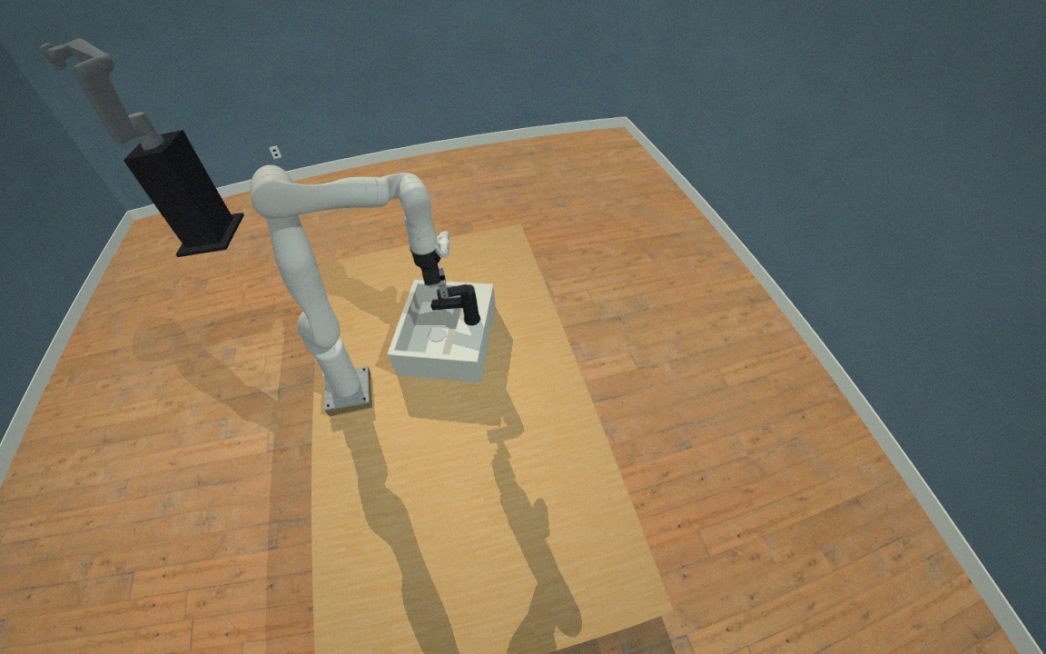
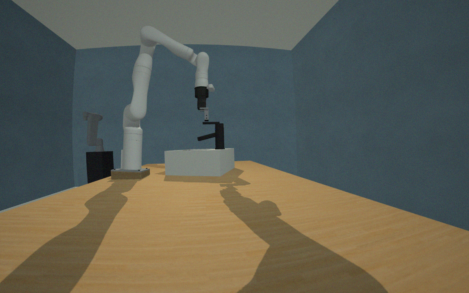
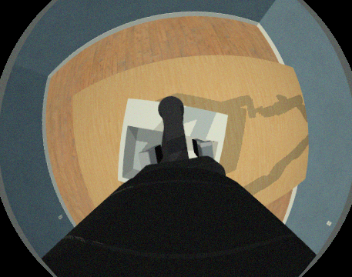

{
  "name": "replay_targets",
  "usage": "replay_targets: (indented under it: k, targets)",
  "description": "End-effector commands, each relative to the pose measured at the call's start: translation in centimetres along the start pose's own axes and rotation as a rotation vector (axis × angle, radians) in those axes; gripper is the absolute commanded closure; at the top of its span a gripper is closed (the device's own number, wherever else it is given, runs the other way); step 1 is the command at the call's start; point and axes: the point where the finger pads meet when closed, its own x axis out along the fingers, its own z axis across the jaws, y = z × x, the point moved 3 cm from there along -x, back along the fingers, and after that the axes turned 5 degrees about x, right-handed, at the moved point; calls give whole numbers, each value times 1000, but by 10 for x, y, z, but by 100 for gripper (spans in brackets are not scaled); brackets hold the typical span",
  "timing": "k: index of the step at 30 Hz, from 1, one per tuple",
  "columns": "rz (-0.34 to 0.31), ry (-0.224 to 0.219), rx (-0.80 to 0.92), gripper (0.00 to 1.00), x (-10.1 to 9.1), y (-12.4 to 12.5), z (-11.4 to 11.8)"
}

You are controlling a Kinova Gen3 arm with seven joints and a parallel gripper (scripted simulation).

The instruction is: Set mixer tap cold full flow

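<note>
One black mixer tap [image 1: 470,304] [image 2: 219,136] [image 3: 171,109] is standing on the white basin's [image 1: 438,367] [image 2: 192,162] [image 3: 125,135] rim, lever [image 1: 457,290] [image 2: 210,122] [image 3: 175,142] lying roughly level. I'm holding the gripper [image 1: 442,297] [image 2: 206,120] [image 3: 177,148] released just above, fingers flanking the lever in wrist view. Basin is sitting on the desk [image 1: 543,488] [image 2: 192,226] [image 3: 206,73].

From my remote seat I see a long, pale wood-grain table [image 1: 510,488] [image 2: 192,233] [image 3: 176,77]; directly on it, a white open-topped basin [image 1: 438,367] [image 2: 192,162] [image 3: 139,111] sits beside my arm's square base plate [image 1: 360,398] [image 2: 119,174]
</note>
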Motion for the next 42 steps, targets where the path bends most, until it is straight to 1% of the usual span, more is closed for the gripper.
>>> replay_targets:
  k: [1,25,42]
  targets:
    - [1,1,0,0,-1,0,0]
    - [1,1,0,0,2,0,0]
    - [1,1,0,0,13,0,0]
